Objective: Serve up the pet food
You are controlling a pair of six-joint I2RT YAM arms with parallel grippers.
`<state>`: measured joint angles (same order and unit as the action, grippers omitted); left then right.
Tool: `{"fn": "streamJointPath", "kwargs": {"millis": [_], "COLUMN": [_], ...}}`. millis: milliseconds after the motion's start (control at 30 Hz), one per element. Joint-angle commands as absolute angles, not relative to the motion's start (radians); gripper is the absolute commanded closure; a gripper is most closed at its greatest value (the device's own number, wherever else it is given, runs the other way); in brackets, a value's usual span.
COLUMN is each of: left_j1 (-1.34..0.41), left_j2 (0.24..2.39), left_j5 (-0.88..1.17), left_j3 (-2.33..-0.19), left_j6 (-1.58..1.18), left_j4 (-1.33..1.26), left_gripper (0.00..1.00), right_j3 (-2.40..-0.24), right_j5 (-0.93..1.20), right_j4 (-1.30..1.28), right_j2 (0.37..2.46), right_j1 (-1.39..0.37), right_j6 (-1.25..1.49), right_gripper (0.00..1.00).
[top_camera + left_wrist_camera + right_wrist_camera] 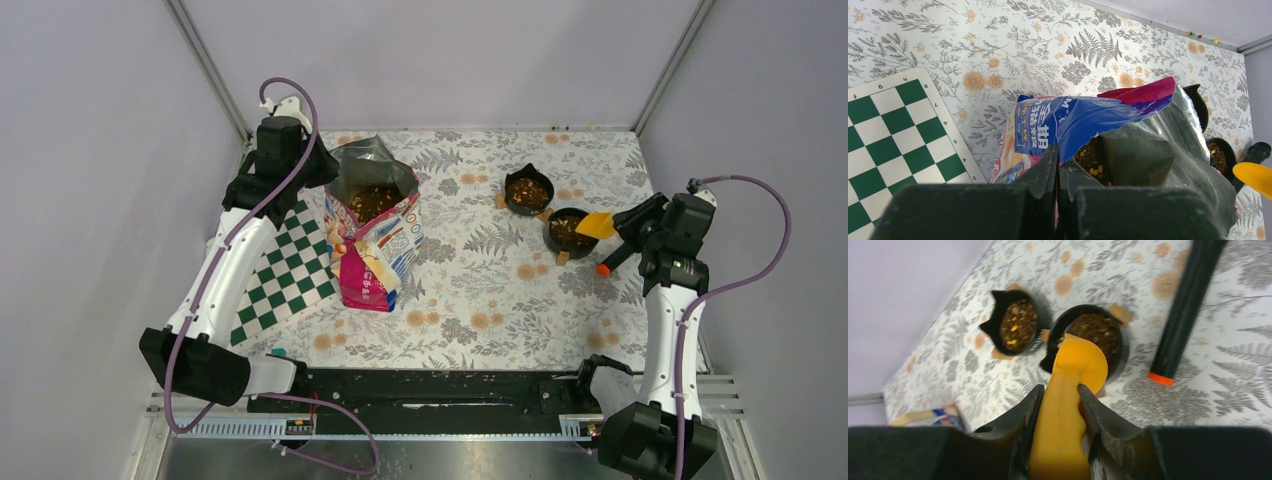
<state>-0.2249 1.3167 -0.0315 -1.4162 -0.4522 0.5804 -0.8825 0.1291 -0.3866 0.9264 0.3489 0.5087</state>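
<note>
While the left gripper point(1057, 172) pinches the open bag point(1083, 117) at its rim, jaws pressed together, the right gripper point(1060, 390) clamps the orange scoop point(1075, 365) over one black bowl point(1122, 347). Kibble point(1095, 330) lies in that bowl, in the second bowl point(998, 297) beside it, and inside the bag.

Stretches the left arm point(225, 270) from the near edge of the table point(480, 290) up to the left side of the bag point(375, 250), wrist bent toward it. Presses the left claw point(1058, 162) fully together at the bag's torn rim, seemingly pinching the foil, though the contact is partly hidden. Holds the right arm point(665, 320) upright well to the right of the bag, wrist turned left. Clamps the right claw point(1060, 390) partway closed on the orange scoop point(1075, 360), handle between both fingers.
</note>
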Motion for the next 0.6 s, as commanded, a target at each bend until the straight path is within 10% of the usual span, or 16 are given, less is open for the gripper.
{"fn": "streamJointPath", "kwargs": {"millis": [0, 267, 567], "left_j1": [-0.216, -0.216, -0.215], "left_j2": [1.269, 1.270, 1.279], "left_j5": [-0.042, -0.027, -0.005], "left_j3": [-1.425, -1.430, -1.441], "left_j6": [-0.456, -0.475, -0.498], "left_j4": [0.541, 0.536, 0.532], "left_gripper": [1.00, 1.00, 1.00], "right_j3": [-0.880, -0.619, -0.353], "right_j5": [0.319, 0.440, 0.079], "right_j4": [-0.282, 0.121, 0.251], "right_j2": [0.895, 0.860, 0.845], "right_j1": [0.328, 0.210, -0.057], "right_j6": [0.564, 0.830, 1.027], "right_gripper": [1.00, 1.00, 1.00]}}
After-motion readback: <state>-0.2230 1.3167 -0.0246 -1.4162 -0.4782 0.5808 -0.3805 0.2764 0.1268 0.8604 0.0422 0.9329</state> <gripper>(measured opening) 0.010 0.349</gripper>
